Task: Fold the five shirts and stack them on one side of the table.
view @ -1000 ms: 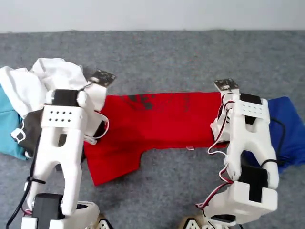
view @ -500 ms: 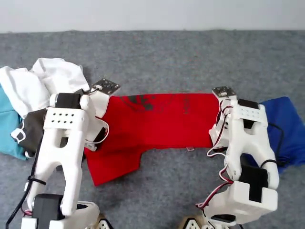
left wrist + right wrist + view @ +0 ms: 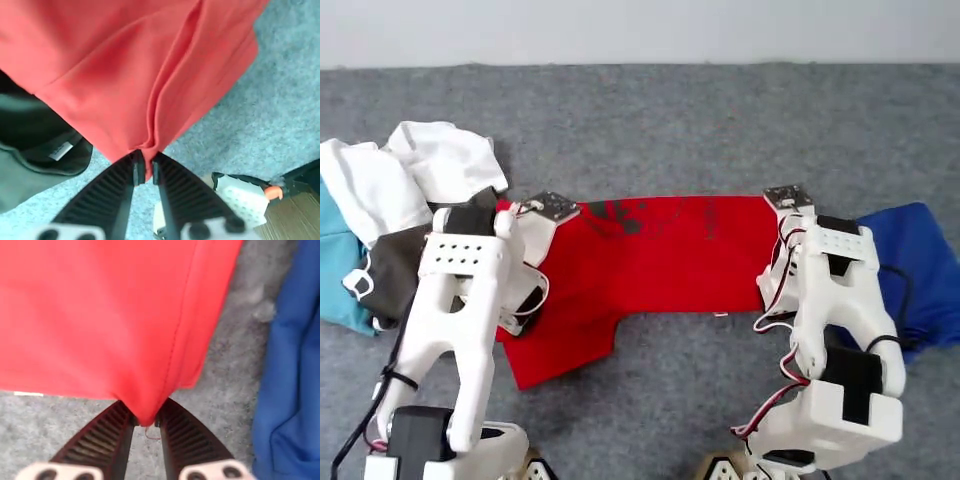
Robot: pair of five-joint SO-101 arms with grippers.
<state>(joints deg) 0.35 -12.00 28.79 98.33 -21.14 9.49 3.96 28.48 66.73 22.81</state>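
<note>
At the left edge of the counter (image 3: 670, 120) lies a heap of shirts. A teal shirt (image 3: 332, 260) is at the very edge, a white shirt (image 3: 390, 175) is on the far side, and a dark grey shirt (image 3: 388, 268) is just beside the left arm (image 3: 455, 300). The left claw (image 3: 145, 169) is clamped on the left edge of the red shirt (image 3: 650, 250). The cloth is pinched into a fold between its black fingers (image 3: 107, 190), with the dark grey shirt close by. The red shirt is spread across the middle of the counter, and one sleeve points to the near side. The right claw (image 3: 146, 419) is clamped on its right edge. Just beside this edge, with a strip of counter between, lies a blue shirt (image 3: 920, 265), partly under the right arm (image 3: 840, 300).
</note>
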